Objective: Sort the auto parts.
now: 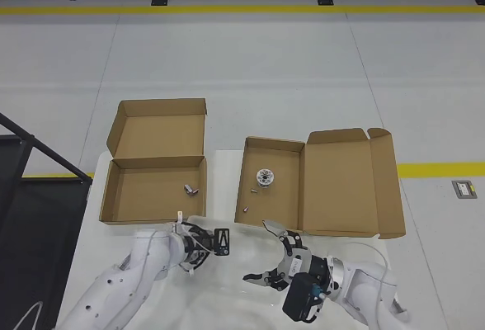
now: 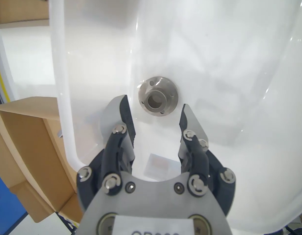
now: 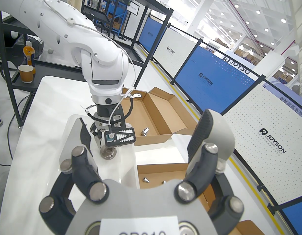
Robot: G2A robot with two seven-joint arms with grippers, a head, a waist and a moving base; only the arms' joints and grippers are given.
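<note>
The left gripper (image 2: pixel 156 119) hangs over the white tray (image 2: pixel 214 50) at the near edge of the table (image 1: pixel 224 177). Its 2 fingers (image 2: pixel 126 113) are spread apart and hold nothing. The flange (image 2: pixel 157 95), a round metal disc with a raised hub and small holes around its rim, lies flat in the tray. It sits just past the fingertips, centred on the gap between them, and touches neither. In the right wrist view the left gripper points down at the flange from right above it.

The right gripper (image 3: pixel 143 135) is just to the right, over the same tray. Its jaws are wide apart and empty, clear of the flange.

On the far side of the tray stand 2 open cardboard boxes. The left box (image 1: pixel 135 194) holds 2 small metal parts (image 1: pixel 191 190) near its right wall. The right box (image 1: pixel 275 157), with its lid folded out to the right, holds a round part (image 1: pixel 265 177) and, nearer, 2 small bolts (image 1: pixel 253 191).
</note>
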